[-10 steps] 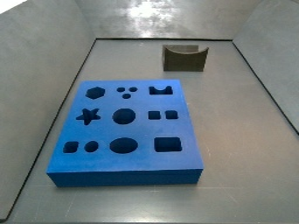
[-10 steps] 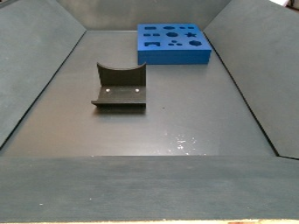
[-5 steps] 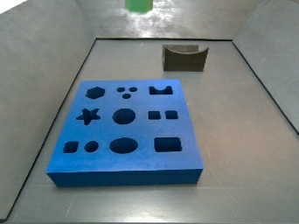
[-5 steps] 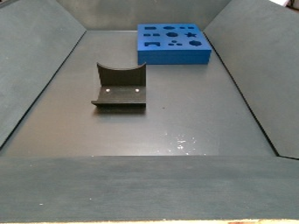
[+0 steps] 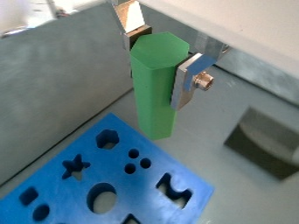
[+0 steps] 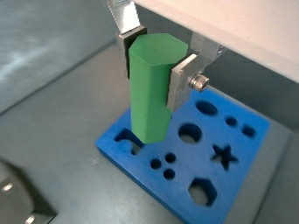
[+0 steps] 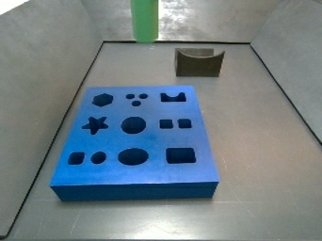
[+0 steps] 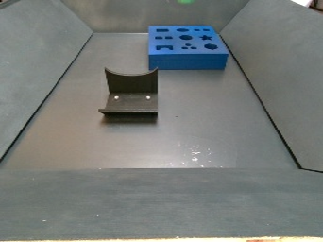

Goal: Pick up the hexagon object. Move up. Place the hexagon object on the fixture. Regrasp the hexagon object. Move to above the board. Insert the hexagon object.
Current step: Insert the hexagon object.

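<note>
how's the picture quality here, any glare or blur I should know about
In a side view, glare washes the back wall behind the hexagon object. In both wrist views, the end effector holding it is sharp; the board looks slightly soft. In a side view, the fixture is evenly lit.

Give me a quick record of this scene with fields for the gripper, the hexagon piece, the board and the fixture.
gripper: shut on the hexagon object, raised above the board in both wrist views
hexagon object: green prism, held upright between the fingers
board: blue slab flat on the floor, all visible holes empty
fixture: dark notched bracket, standing apart from the board, nothing on it
</note>
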You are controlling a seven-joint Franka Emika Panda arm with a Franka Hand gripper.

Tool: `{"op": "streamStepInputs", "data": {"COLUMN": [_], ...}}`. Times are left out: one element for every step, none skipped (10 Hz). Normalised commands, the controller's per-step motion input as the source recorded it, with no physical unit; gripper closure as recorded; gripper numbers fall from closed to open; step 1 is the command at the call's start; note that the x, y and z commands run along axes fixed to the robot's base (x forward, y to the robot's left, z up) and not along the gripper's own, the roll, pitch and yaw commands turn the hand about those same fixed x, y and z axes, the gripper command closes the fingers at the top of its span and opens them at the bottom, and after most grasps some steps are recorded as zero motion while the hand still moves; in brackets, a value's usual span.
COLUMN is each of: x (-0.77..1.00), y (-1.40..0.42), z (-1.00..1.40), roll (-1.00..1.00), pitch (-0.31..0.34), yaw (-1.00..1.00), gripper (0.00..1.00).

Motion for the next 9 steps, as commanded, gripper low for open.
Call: {"op": "streamStepInputs", "data": {"x": [-0.30, -0.36, -0.39, 0.00, 0.00, -0.38, -0.38, 0.00, 0.00], "y": [0.01, 0.06, 0.15, 0.02, 0.00, 0.00, 0.00, 0.00, 0.00], "z": [-0.83, -0.84, -0.86, -0.04, -0.34, -0.73, -0.70, 0.00, -0.27], "roll": [-0.19, -0.27, -0.29, -0.08, -0.08, -0.39, -0.42, -0.08, 0.00], "pitch": [0.000, 0.000, 0.000, -0.100, 0.000, -0.071, -0.011, 0.000, 0.000], "yaw": [-0.81, -0.73, -0.58, 0.00, -0.03, -0.69, -0.65, 0.00, 0.00], "gripper": [1.00, 1.00, 1.00, 1.00, 1.00, 1.00, 1.00, 1.00, 1.00]}}
